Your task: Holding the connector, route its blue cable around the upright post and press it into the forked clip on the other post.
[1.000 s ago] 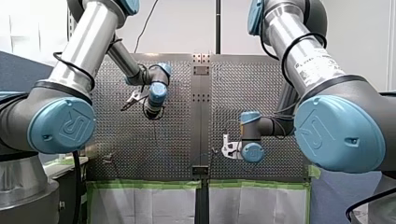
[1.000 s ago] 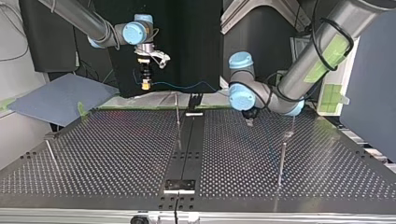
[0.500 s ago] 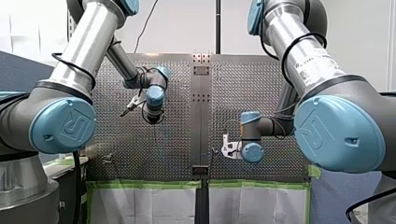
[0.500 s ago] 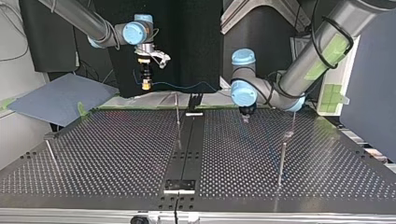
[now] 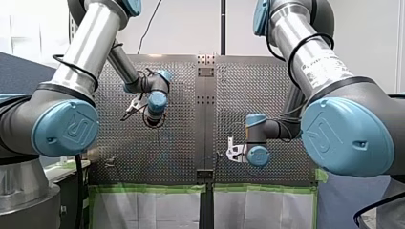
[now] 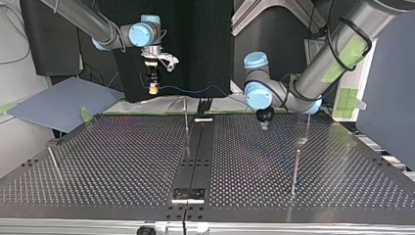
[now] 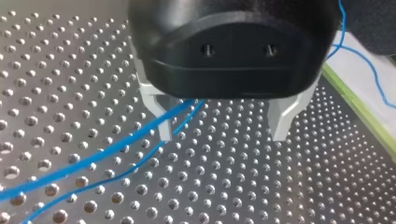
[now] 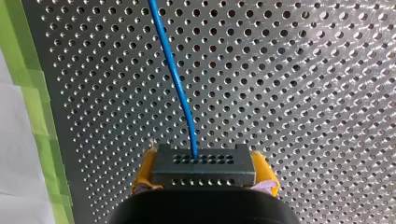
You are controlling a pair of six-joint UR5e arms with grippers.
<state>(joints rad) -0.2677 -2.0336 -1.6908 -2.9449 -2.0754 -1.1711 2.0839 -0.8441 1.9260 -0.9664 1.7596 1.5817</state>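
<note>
A dark flat strip (image 6: 196, 156) runs down the middle of the perforated metal table (image 6: 122, 161), and everything here is placed from it. In the top view, my right gripper (image 8: 204, 172) hangs high above the table's far edge to the left of the strip. Its yellow pads (image 8: 144, 173) are clamped on either side of the dark grey rectangular connector (image 8: 203, 161). The thin blue cable (image 8: 173, 70) leaves the connector's holed face and, in the top view, sags across above the strip's far end. A thin upright metal post (image 6: 186, 117) stands just beside the strip under that span. A second slim metal post (image 6: 295, 169) stands well to the strip's right, and a short leaning rod (image 6: 53, 160) well to its left. My left gripper (image 7: 223, 133) is black, sits low over the table to the right of the strip, and its bare metal fingers (image 7: 282, 122) are spread apart around nothing. The blue strand passes close by one finger; I cannot tell if it touches. A fainter blue line runs beneath the strand, possibly a reflection. Green tape (image 8: 32, 116) edges the table. Any forked clip on the posts is too small to make out.
</note>
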